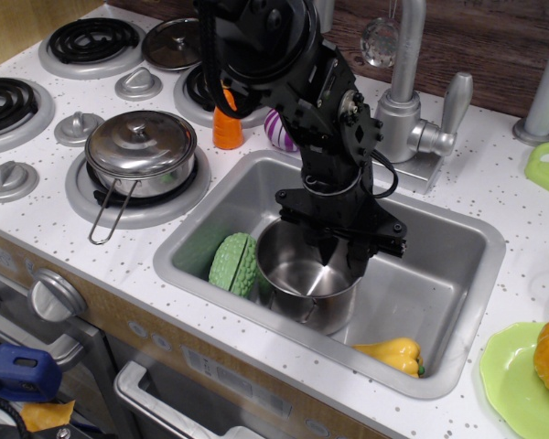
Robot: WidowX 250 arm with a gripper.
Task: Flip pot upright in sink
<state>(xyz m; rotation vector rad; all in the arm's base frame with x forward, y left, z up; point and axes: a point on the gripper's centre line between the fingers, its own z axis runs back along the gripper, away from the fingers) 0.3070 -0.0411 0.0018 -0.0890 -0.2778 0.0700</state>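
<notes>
The shiny steel pot [304, 279] stands upright, mouth up, on the floor of the grey sink [439, 274], left of its middle. My black gripper [342, 256] reaches straight down from above onto the pot's far right rim. One finger is inside the pot and the other outside, so the rim sits between them. The fingers are opening around the rim. The arm hides part of the back edge of the sink.
A green ridged vegetable [232, 263] leans beside the pot's left. A yellow pepper [391, 352] lies at the sink's front. A lidded steel pot [141, 146] sits on the left burner. The faucet [401, 110], a carrot [227, 130] and a purple onion [278, 128] stand behind.
</notes>
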